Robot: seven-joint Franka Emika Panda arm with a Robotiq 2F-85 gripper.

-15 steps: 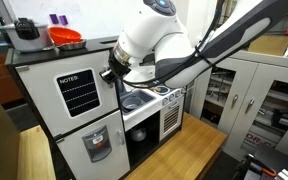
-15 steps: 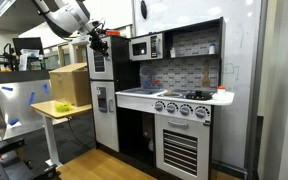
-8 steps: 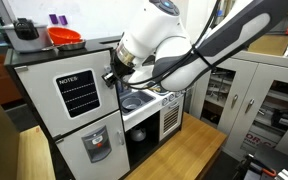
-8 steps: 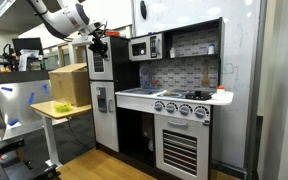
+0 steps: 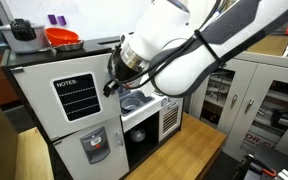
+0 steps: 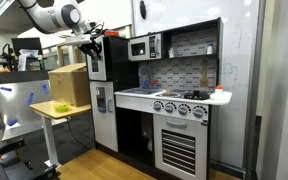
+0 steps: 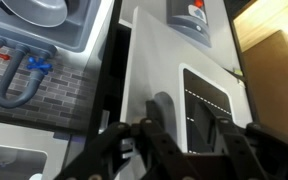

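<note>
Gripper: the gripper (image 7: 188, 128) enters from the bottom of the wrist view. Its jaws stand part-way apart, the door's handle and the panel's edge show between the fingers (image 7: 152, 145), and nothing is held.
Door: the upper door (image 5: 76, 95) of the toy fridge (image 5: 39, 120) is the nearest thing. The gripper (image 5: 111, 82) sits at its edge on the sink side, level with the black panel (image 5: 74, 96). Whether it touches the door cannot be told.
Wrist view only: the panel (image 7: 214, 100) lies just beyond the fingers and the dispenser (image 7: 189, 12) is at the top edge. The sink (image 7: 44, 20) and tap (image 7: 19, 75) are off to the side, and a box (image 7: 274, 45) shows in the corner.
Exterior view, close: an orange bowl (image 5: 64, 37) and a grey pot (image 5: 24, 32) stand on top of the fridge. The arm hides much of the counter, but the sink (image 5: 136, 100) and oven (image 5: 169, 120) show below it.
Exterior view, far: the gripper (image 6: 92, 42) is small and dark against the fridge (image 6: 101, 90), so its jaws are unreadable. The microwave (image 6: 144, 47), oven (image 6: 182, 150) and box (image 6: 69, 85) are in full view.
</note>
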